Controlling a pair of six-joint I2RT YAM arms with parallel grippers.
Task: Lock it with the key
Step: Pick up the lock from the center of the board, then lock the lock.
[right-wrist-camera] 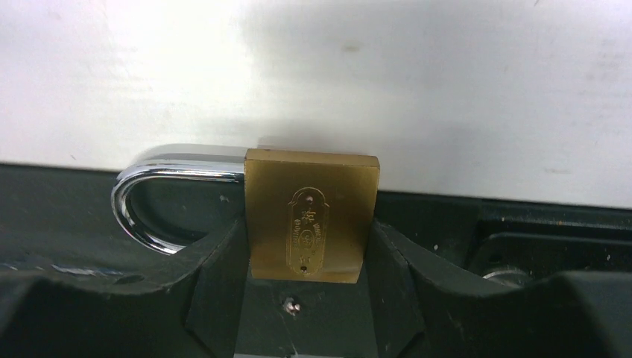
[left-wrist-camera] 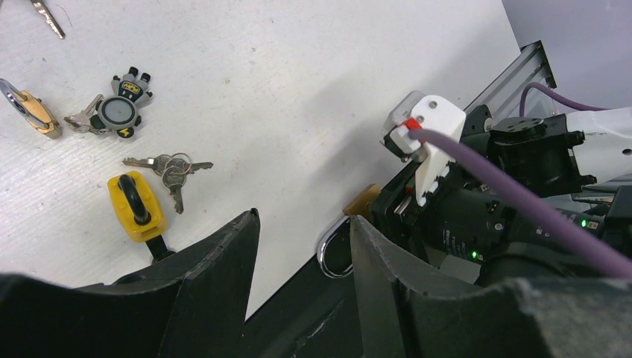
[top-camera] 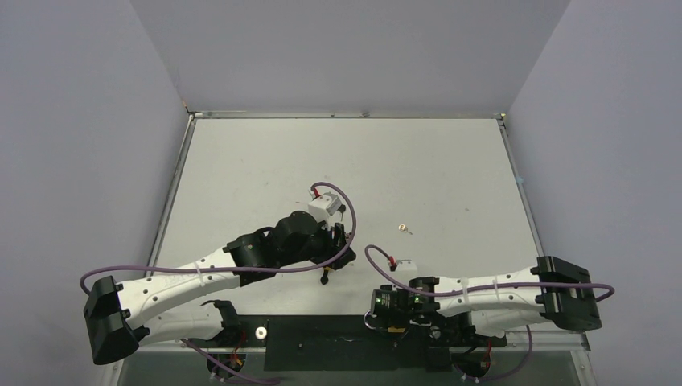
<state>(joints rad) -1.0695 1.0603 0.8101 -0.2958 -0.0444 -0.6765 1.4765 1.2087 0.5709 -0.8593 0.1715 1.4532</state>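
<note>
At near counter [right-wrist-camera: 447,74] edge: right pincer [right-wrist-camera: 305,250] pinches brass padlock [right-wrist-camera: 346,183], oval stamp [right-wrist-camera: 306,230] unreadable; left pincer [left-wrist-camera: 304,224] spread.

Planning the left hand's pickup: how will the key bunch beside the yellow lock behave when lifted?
The key bunch is probably floppy: its keys splay loosely from one ring, so pinching one likely leaves the others dangling. They lie thin and flat on the table, so they may slide rather than lift. Probably light too.
</note>
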